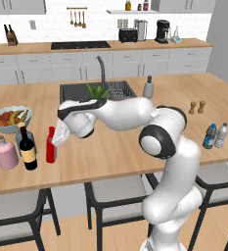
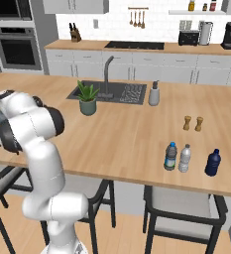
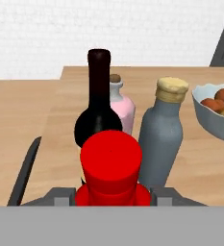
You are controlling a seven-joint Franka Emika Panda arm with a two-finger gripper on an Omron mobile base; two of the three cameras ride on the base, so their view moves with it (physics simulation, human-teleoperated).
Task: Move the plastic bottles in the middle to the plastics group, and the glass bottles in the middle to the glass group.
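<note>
My gripper [image 1: 56, 141] is shut on the flat red bottle [image 1: 50, 145], which stands upright on the island counter [image 1: 115, 147] at the left. In the hand view its red cap [image 3: 111, 166] sits between my fingertips [image 3: 61, 200]. Just beyond it stand the dark wine bottle [image 3: 99, 113], the squat pink bottle [image 3: 123, 105] and the grey-blue bottle [image 3: 162, 134] with a tan stopper. In the left base view the wine bottle [image 1: 28, 148] and pink bottle [image 1: 6, 153] are left of the red one. Far right, the blue-capped water bottle [image 1: 210, 136] stands beside the pale-capped one [image 1: 221, 135].
A fruit bowl [image 1: 10, 118] sits behind the glass bottles. A potted plant [image 2: 87, 98], sink [image 2: 112, 93], soap dispenser [image 2: 154, 94] and two shakers [image 2: 193, 123] stand mid-counter. A dark blue bottle [image 2: 213, 162] is by the water bottles. Stools [image 1: 113, 193] line the near edge.
</note>
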